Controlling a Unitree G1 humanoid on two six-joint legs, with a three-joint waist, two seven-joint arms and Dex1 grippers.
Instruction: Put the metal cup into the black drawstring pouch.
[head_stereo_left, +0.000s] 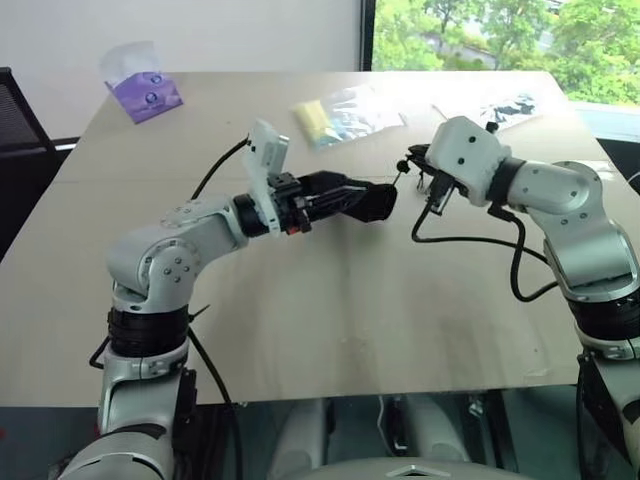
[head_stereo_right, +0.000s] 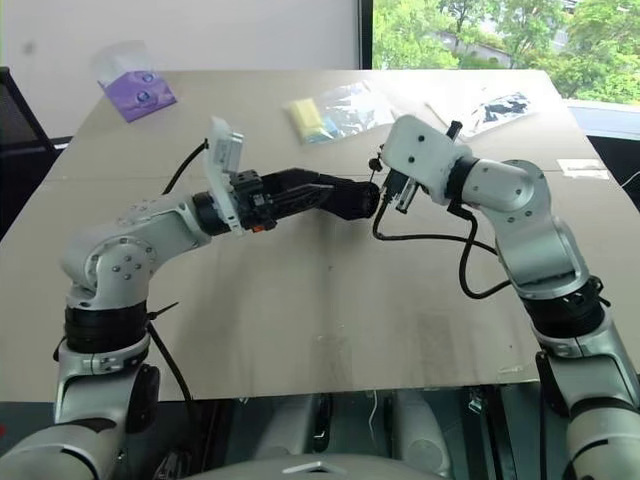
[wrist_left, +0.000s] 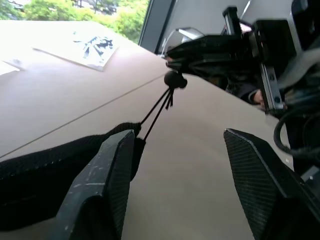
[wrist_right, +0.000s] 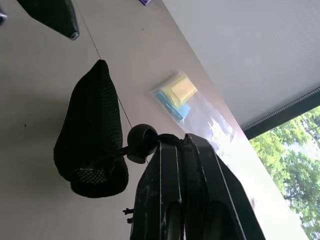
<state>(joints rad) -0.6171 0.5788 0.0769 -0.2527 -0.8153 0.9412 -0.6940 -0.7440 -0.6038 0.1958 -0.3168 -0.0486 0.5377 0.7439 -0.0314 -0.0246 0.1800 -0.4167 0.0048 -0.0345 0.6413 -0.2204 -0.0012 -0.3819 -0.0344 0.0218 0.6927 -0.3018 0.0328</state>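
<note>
1. The bench carried a purple tissue pack and a clear bag of yellow and blue items; no writing was legible.
2. The black drawstring pouch hung above it between the hands.
3. The left hand stood released beside the pouch.
4. The right hand was clenched on the drawstring cord by its bead.
</note>
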